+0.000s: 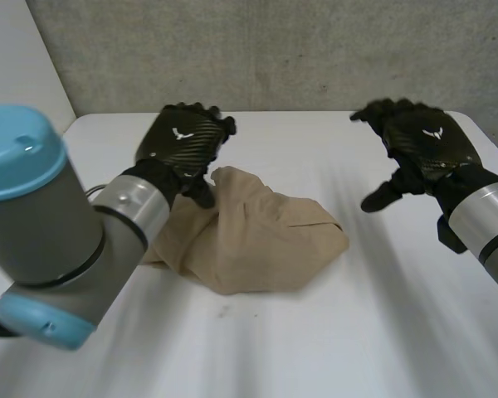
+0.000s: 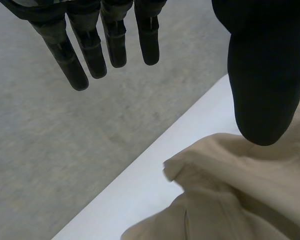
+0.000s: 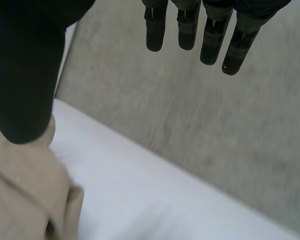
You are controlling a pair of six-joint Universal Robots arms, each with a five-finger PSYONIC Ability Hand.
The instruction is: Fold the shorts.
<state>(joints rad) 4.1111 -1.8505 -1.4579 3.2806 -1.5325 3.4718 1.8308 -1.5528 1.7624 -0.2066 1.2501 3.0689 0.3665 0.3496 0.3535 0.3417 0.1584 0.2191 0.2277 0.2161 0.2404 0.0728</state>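
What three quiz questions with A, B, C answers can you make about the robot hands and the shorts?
1. Which hand is nearest the shorts?
A. the left hand
B. the right hand
C. both are equally far

2. What colour are the shorts?
A. blue
B. tan
C. red

3. What is the right hand doing?
A. squeezing the shorts
B. making a fist
C. open, holding nothing

Answers:
1 A: the left hand is at the shorts' edge, while the right hand hangs over bare table.
2 B: the cloth is tan in every view.
3 C: in the right wrist view its fingers are straight and clear of the cloth.
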